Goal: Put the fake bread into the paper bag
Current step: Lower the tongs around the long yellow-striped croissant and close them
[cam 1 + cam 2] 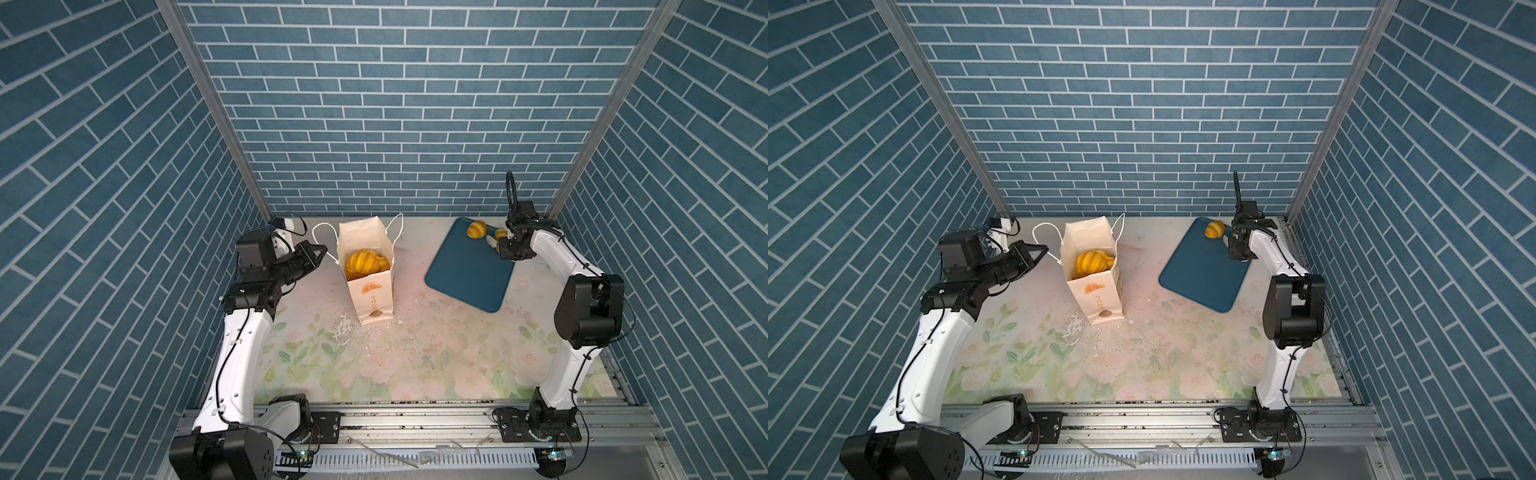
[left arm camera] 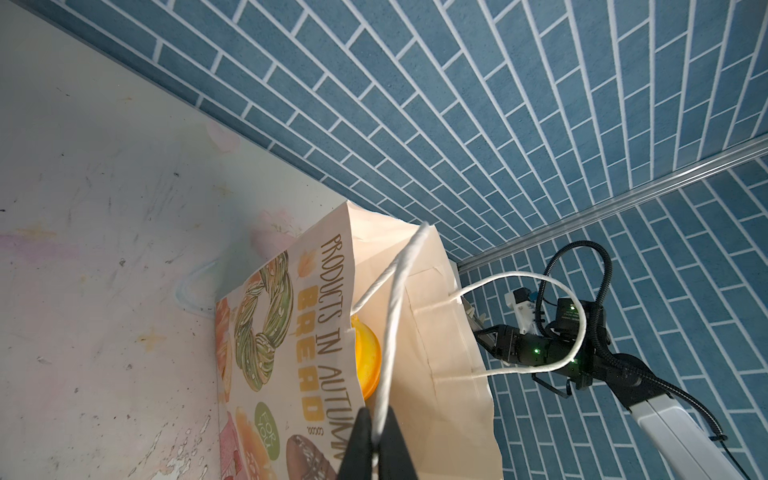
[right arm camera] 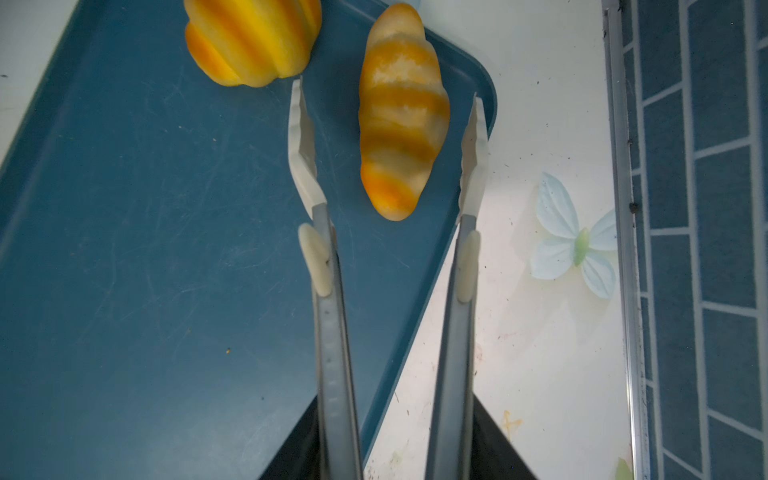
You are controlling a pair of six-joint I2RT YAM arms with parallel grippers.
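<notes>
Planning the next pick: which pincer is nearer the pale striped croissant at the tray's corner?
Right. The right pincer holds tongs whose open tips flank the croissant on the tray; the left pincer is across the table, clamped on the cord handle of the paper bag.

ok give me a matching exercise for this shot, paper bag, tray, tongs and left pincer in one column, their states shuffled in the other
Things:
1 paper bag
2 tray
3 tongs
4 left pincer

States:
a shut on a white cord handle
b open, tips either side of a croissant
c upright, bread inside
d dark blue, lying flat

Pairs: 1-c, 2-d, 3-b, 4-a
</notes>
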